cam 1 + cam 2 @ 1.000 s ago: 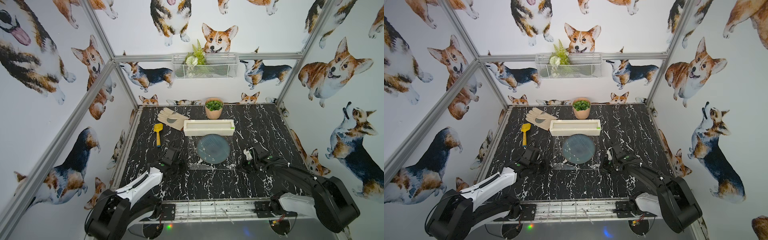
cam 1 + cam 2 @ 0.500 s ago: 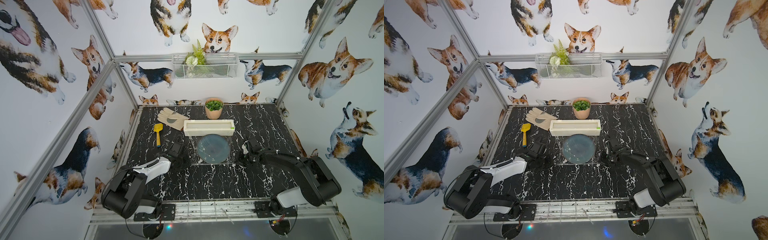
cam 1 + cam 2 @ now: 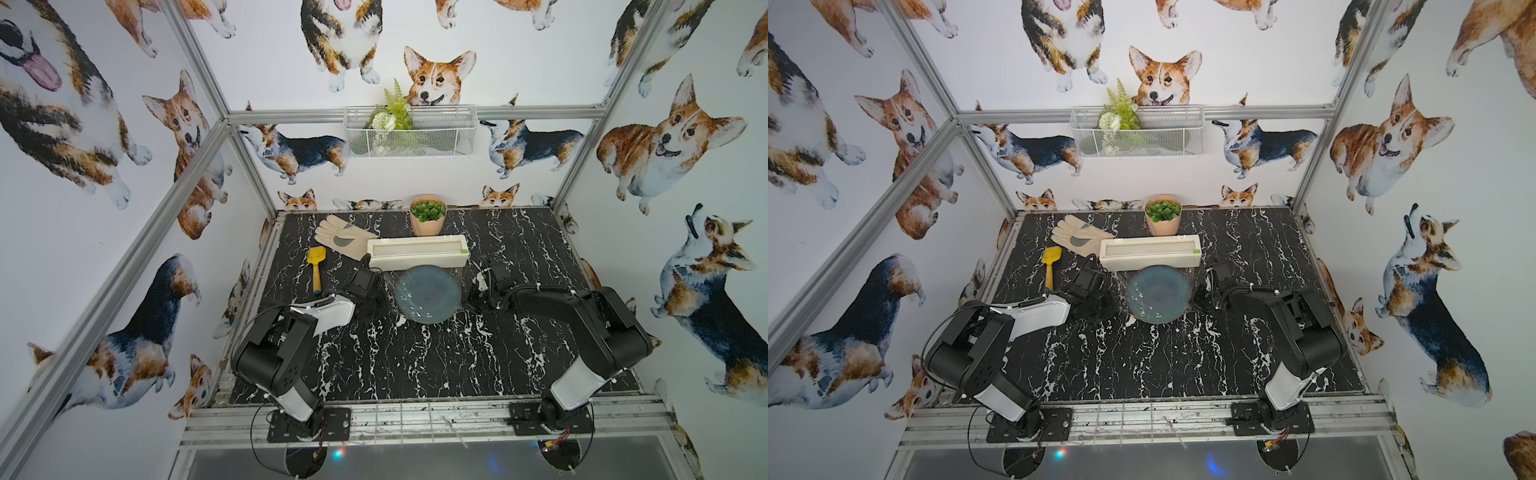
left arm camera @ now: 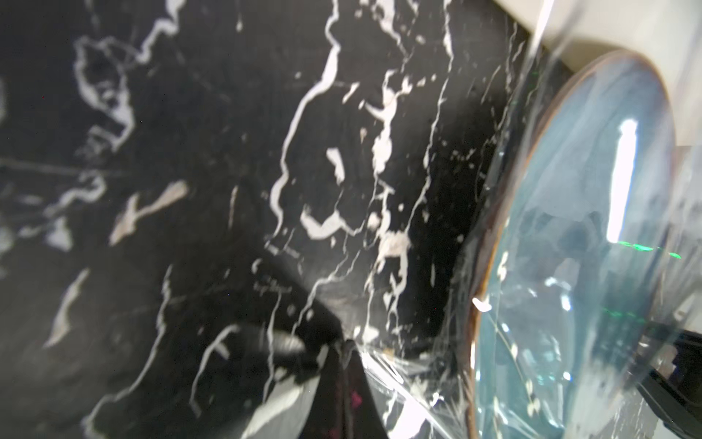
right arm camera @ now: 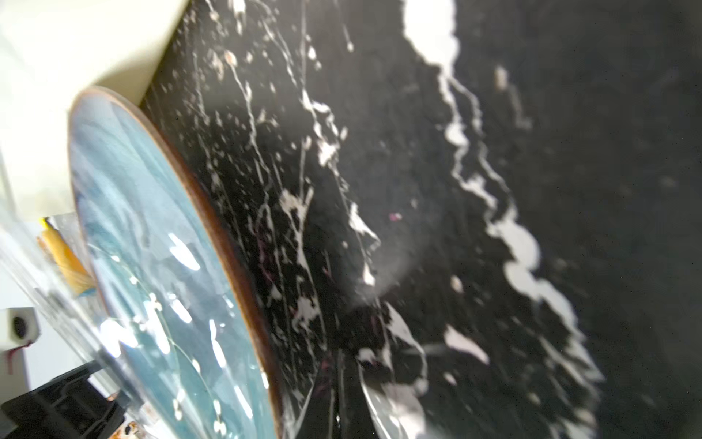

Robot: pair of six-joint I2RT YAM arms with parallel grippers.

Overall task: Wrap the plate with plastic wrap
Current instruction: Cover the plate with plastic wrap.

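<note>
Enclosure: three walls [image 3: 519, 50] papered with a corgi print, braced by a bare aluminium frame [image 3: 199, 145]. A white wire basket [image 3: 436, 137] holding fern sprigs hangs on the back wall at 12 o'clock. The tabletop [image 3: 415, 365] is black with white marble veining and is scuffed along the metal rail [image 3: 415, 419] at 6 o'clock, where both arm bases are bolted. The half towards 6 o'clock is bare; all items sit towards 12 o'clock. The plant pot [image 3: 427, 222] stands against the back wall at 12 o'clock. The glove [image 3: 340, 239] lies flat at about 11 o'clock, with the yellow scoop [image 3: 316, 266] near it at 10 o'clock. The cream dispenser box [image 3: 417, 251] lies crosswise, its long side just beside the far rim of the plate [image 3: 428, 293]. The plate rests flat, just beyond the tabletop's centre. The plastic wrap [image 4: 410, 380] runs from the box over the plate, glossy and creased. The left gripper [image 4: 345, 349] is low at the plate's 9 o'clock, clenched on the wrap's edge, with creases fanning from its tip. The right gripper [image 5: 342, 361] is at the plate's 3 o'clock, likewise clenched on the film. Both wrist views are blurred.
</note>
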